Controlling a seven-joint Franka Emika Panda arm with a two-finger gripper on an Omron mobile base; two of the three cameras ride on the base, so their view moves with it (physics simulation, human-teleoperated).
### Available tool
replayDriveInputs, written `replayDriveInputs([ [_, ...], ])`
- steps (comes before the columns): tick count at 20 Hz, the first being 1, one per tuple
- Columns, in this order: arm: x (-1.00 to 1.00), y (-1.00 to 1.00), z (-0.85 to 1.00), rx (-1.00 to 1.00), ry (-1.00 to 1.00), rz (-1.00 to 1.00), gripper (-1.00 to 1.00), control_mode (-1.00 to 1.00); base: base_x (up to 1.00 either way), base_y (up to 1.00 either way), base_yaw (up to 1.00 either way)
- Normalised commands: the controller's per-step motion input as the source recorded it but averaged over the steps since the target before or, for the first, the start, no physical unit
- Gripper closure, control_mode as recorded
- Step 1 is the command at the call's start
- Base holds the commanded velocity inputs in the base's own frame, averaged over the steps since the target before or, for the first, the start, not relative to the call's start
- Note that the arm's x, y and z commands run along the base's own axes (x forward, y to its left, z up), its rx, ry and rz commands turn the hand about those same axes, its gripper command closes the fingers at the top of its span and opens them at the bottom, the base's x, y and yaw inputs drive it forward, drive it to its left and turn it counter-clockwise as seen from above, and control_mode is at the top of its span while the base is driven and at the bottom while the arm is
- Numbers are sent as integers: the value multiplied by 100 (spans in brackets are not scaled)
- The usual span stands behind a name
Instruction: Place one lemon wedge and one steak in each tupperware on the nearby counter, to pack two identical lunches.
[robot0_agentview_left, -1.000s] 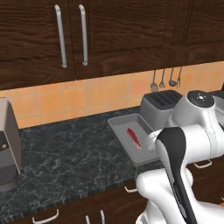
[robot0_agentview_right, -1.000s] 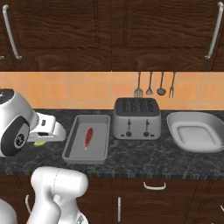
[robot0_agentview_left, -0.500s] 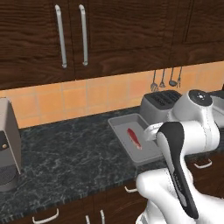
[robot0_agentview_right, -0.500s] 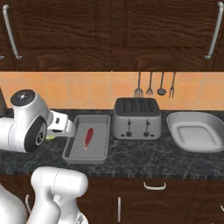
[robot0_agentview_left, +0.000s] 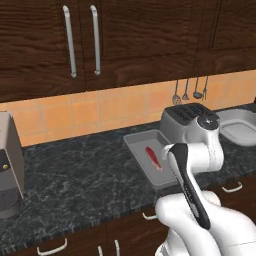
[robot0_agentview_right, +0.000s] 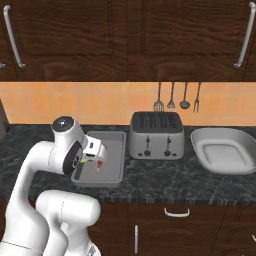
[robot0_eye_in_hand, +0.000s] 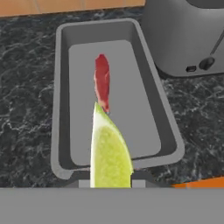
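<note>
Gripper (robot0_agentview_right: 89, 161) closed on lemon wedge (robot0_eye_in_hand: 109, 153), held over near end of grey tray (robot0_eye_in_hand: 61, 109), wedge tip overlapping near end of steak (robot0_eye_in_hand: 102, 83) as seen from hand view. Steak lying lengthwise along middle of tray floor, tray set on counter (robot0_agentview_left: 75, 180) just left of toaster (robot0_agentview_right: 155, 135). Pale tub (robot0_agentview_right: 222, 152) standing at right end of counter, on far side of toaster, apparently with nothing in it. Judged progress: first lunch half packed, steak in place, wedge carried but not yet released into tray. Remaining, as far as can be told: release of wedge beside steak, then one steak and one wedge into tub. Further steaks and wedges not located on visible stretch of counter
</note>
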Motion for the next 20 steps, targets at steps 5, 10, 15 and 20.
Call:
replayDriveInputs([
  [5,87,-15,-74,-10,3,-13,100,-100,0,0,0],
  [10,75,-34,-20,0,5,-4,100,-100,0,0,0],
  [15,18,12,-43,0,0,0,100,-100,0,0,0],
  [20,0,2,-30,0,1,0,-100,-100,0,0,0],
])
